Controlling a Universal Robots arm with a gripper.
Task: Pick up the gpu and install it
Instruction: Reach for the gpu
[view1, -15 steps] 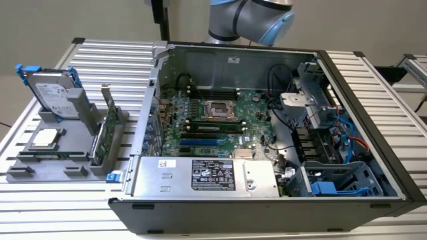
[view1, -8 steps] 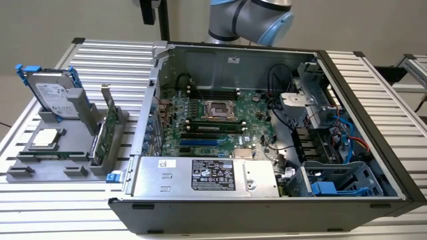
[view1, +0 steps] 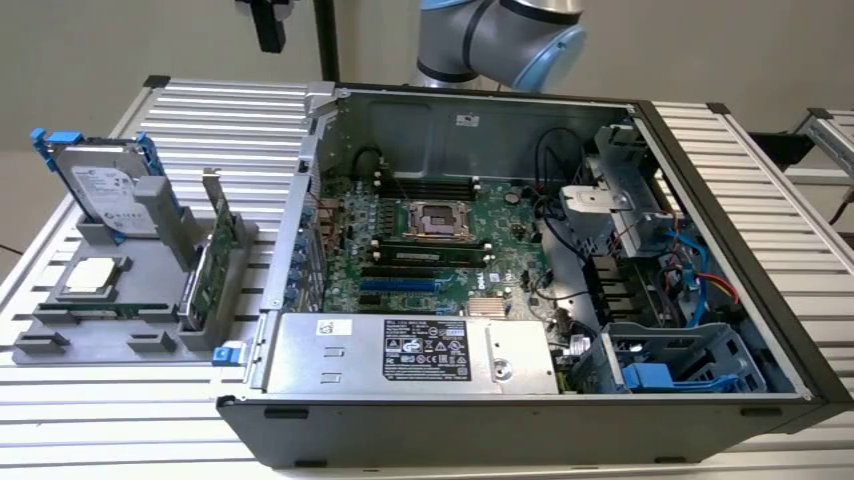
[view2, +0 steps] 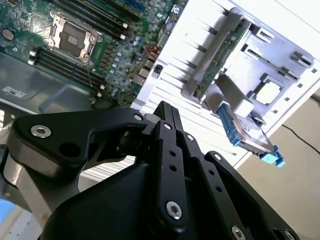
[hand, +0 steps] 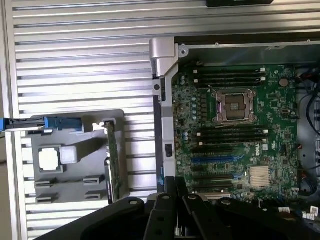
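Green-faced gpu (view1: 203, 268) stands on edge in the grey holder (view1: 187, 345) beside the case (view1: 534, 435), untouched. Gripper (view2: 166, 107) hangs well apart, its fingers (view2: 162, 114) pressed together and empty. Risk: an off-centre descent could strike the holder or tilt the card.

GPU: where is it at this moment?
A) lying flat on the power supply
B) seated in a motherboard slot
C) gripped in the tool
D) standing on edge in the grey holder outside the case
D: in the exterior view the gpu stands on edge in the grey holder on the slatted table, at the exterior view's left of the open case.
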